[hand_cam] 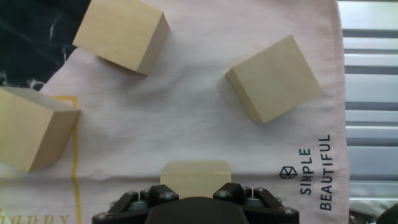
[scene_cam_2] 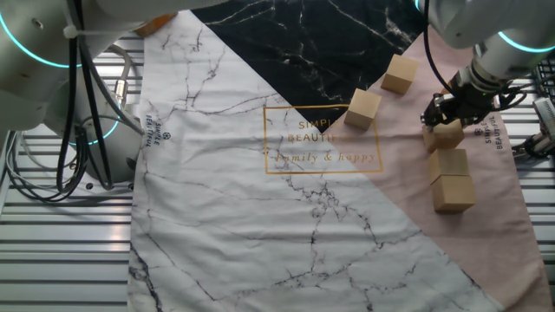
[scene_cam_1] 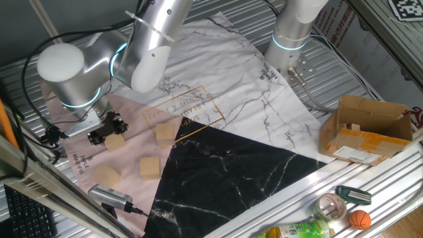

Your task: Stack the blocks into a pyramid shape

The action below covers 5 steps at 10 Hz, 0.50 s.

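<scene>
The gripper (scene_cam_1: 109,129) is low over the pink corner of the cloth (scene_cam_1: 218,142), its fingers (hand_cam: 158,193) clamped on 1 block (hand_cam: 195,177); in the hand view that block sits between them at the cloth.

Taking the held block as landmark: in the other fixed view 2 more blocks (scene_cam_2: 453,180) lie touching each other just beside it, toward the camera. 3 loose blocks lie further off on the cloth: one (scene_cam_1: 164,133) by the gold lettering, one (scene_cam_1: 150,168) at the edge of the black marble panel, one (scene_cam_1: 106,175) near the cloth's edge.

Beyond that last block a grey camera is mounted on the frame (scene_cam_1: 370,175). Well apart, across the cloth, stand a cardboard box (scene_cam_1: 367,129), a tape roll (scene_cam_1: 330,206) and a small orange ball (scene_cam_1: 359,219).
</scene>
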Motion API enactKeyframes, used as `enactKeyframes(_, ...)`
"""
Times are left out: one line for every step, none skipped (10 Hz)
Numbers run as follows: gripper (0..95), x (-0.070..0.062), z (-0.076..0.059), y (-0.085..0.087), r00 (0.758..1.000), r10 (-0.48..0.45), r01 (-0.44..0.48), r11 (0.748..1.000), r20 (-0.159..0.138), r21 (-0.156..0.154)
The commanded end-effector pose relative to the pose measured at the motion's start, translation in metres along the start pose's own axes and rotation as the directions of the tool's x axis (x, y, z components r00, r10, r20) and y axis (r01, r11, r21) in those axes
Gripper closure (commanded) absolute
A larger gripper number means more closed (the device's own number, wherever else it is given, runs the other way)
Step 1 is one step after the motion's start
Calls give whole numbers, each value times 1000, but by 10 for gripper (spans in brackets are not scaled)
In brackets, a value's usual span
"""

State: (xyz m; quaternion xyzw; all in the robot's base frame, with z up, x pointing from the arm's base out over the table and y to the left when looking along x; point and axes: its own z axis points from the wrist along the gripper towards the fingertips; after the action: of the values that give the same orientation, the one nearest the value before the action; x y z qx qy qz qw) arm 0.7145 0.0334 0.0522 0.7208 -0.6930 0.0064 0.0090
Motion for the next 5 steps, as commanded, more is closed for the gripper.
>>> enactKeyframes(950, 1, 1, -1, 1000, 0, 0, 1000, -7, 0)
enactKeyframes(950, 2, 2, -2, 1000, -4, 4, 1000, -10, 1)
enactKeyframes(950, 3, 3, -2, 1000, -8, 8, 1000, -8, 1)
enactKeyframes(950, 5, 3, -3, 1000, -9, 9, 1000, -7, 0)
enactKeyframes(950, 6, 2, -3, 1000, -11, 11, 1000, -4, 0)
